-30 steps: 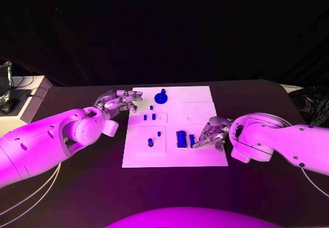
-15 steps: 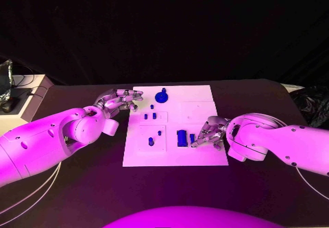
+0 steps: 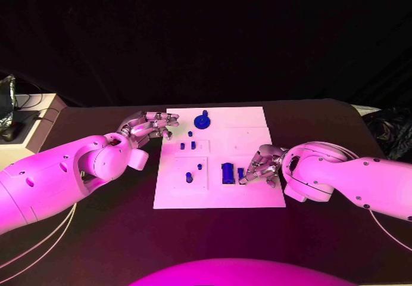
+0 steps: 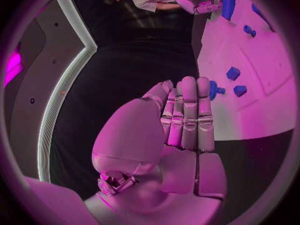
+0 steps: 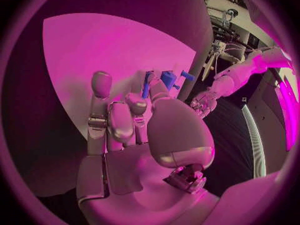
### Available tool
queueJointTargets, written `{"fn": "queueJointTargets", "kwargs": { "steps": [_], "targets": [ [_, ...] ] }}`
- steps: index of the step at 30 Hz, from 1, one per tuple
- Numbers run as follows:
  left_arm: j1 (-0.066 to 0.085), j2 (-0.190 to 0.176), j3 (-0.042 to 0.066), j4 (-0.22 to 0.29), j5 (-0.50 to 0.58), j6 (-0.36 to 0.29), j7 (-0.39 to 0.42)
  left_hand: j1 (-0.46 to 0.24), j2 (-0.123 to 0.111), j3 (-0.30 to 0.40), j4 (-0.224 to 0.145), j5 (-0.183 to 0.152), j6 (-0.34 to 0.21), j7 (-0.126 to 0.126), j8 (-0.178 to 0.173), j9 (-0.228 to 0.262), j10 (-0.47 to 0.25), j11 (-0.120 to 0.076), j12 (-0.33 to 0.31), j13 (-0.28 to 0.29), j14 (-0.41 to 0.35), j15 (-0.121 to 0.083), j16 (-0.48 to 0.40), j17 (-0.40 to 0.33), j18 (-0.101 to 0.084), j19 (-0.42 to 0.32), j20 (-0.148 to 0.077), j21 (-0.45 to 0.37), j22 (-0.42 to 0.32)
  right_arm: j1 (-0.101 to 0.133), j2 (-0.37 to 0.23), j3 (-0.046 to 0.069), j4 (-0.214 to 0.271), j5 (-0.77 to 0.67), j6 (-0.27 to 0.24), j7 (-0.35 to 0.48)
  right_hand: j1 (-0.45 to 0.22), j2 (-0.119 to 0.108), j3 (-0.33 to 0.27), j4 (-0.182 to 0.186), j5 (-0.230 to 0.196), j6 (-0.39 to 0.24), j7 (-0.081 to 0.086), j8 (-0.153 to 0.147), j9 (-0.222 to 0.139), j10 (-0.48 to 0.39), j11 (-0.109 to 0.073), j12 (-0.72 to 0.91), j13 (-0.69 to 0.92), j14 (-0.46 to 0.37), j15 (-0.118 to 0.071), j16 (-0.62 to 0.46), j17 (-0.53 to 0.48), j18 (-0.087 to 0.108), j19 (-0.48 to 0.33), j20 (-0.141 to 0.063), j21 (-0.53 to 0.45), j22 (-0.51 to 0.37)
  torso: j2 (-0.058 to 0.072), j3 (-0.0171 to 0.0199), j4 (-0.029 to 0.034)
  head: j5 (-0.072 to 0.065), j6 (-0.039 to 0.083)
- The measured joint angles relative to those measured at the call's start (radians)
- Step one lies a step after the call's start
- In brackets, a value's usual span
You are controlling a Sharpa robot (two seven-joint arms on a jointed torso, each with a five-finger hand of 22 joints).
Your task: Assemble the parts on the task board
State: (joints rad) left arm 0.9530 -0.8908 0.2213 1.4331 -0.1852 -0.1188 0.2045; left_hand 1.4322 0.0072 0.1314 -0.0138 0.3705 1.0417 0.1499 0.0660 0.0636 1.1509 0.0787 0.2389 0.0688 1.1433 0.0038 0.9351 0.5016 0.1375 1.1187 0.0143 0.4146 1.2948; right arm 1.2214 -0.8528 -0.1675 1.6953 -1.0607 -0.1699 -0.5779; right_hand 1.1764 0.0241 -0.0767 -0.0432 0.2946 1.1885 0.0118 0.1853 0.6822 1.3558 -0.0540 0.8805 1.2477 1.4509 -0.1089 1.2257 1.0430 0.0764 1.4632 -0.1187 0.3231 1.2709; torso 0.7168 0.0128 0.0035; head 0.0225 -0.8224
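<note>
The white task board (image 3: 249,128) lies mid-table with several blue parts on it. A round blue part (image 3: 202,122) stands near its far edge, and a tall blue block (image 3: 227,173) stands nearer the front. Right beside that block is a small thin blue piece (image 3: 240,173) (image 5: 147,82); my right hand (image 3: 264,165) (image 5: 137,130) is at it. My left hand (image 3: 153,126) (image 4: 184,117) hovers at the board's far left edge, fingers curled in on nothing. Small blue pegs (image 4: 215,90) (image 3: 190,134) stand just beyond its fingertips.
More small blue pegs (image 3: 188,177) stand in the board's left squares. A pale side stand (image 3: 30,125) with dark gear sits off the table's left edge. Bare black table (image 3: 103,238) surrounds the board. My left arm (image 5: 234,77) reaches in across from the right hand.
My right hand has barely moved, staying at the small blue piece beside the block. The left hand and the parts have stayed where they were.
</note>
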Motion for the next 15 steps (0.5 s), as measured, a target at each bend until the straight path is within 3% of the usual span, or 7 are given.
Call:
{"fn": "queueJointTargets", "kwargs": {
  "steps": [4,8,12,15],
  "targets": [
    [0.0,0.0,0.0,0.0,0.0,0.0,-0.001,0.0,0.0,0.0,0.0,0.0,0.0,0.0,0.0,0.0,0.0,0.0,0.0,0.0,0.0,0.0,0.0,0.0,0.0,0.0,0.0,0.0,0.0,-0.001,-0.008,-0.001,0.007,-0.001,-0.003,0.004,-0.006,0.004,-0.007,0.002,0.0,0.0,0.0,0.0,0.0,0.0,0.0,0.0,0.0,0.0,0.0,0.0,0.0,0.0,0.0,0.0,0.0,0.0,0.0,0.0,0.0006,0.0,0.001],
    [0.0,0.0,0.0,0.0,0.0,0.001,-0.001,-0.002,0.002,0.0,0.0,0.0,0.0,0.0,0.0,0.0,0.0,0.0,0.0,0.0,0.0,0.0,0.0,0.0,0.0,0.0,0.0,0.0,0.0,-0.002,-0.03,0.0,0.016,0.002,-0.015,0.011,-0.044,-0.016,-0.016,0.047,-0.022,0.0,0.0,0.008,0.003,0.0,0.0,0.0,0.0,0.0,0.0,0.0,0.0,0.0,0.0,0.0,0.0,-0.002,0.0,0.0,0.0006,0.002,0.002],
    [0.0,0.0,0.0,0.0,-0.001,0.001,-0.001,-0.005,0.005,0.003,0.003,0.0,0.0,0.0,0.0,0.0,0.0,0.0,0.0,0.0,0.0,0.0,0.0,0.0,0.0,0.0,0.0,0.0,0.0,0.004,-0.047,0.01,0.032,0.012,-0.033,0.026,-0.06,-0.033,-0.011,0.084,-0.022,0.0,0.0,0.008,0.006,0.0,0.0,0.0,0.0,0.0,0.0,0.0,0.0,0.0,0.001,-0.001,0.0,-0.002,0.0,0.0,0.0005,0.003,0.003],
    [0.0,0.0,0.0,0.0,-0.001,0.001,-0.002,-0.005,0.005,0.003,0.003,0.0,0.0,0.0,0.0,0.0,0.0,0.0,0.0,0.0,0.0,0.0,0.0,0.0,0.0,0.0,0.0,0.0,0.0,0.013,-0.055,0.019,0.045,0.02,-0.049,0.04,-0.057,-0.035,-0.009,0.085,-0.022,0.0,0.0,0.011,0.007,0.0,0.0,0.0,0.0,0.0,0.0,0.0,0.0,0.0,0.001,-0.001,0.0,-0.002,0.0,0.0,0.0001,0.003,0.004]
  ]
}}
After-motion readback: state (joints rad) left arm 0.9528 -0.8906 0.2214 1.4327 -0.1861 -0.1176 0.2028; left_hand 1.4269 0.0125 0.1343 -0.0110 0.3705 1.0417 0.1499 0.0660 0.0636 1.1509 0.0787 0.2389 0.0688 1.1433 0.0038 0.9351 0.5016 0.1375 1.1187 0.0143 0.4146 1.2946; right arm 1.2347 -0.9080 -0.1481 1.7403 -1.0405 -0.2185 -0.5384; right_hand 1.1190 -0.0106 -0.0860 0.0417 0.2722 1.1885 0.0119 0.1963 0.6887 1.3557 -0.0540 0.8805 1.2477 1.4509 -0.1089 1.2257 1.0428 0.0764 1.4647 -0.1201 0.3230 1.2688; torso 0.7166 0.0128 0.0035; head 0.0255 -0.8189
